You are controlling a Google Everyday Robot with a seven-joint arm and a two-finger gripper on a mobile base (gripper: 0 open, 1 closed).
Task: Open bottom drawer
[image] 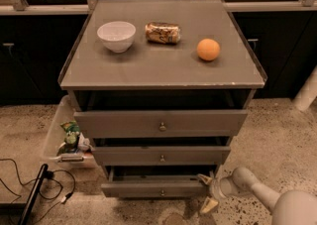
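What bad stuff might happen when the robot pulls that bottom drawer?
The gripper is at the right end of the bottom drawer, away from its knob, so a pull might twist the drawer and jam it. If the cabinet shakes, the orange or the can lying on its side could roll off the top.

Dim, warm light, seemingly from above; drawer recesses (158,99) lie black, and the gripper (207,192), at the right end of the bottom drawer (153,188), sits in soft shadow.

Dim light over a speckled stone floor (282,132); dark cabinets (285,45) line the far wall; gripper (206,192) low, near right.
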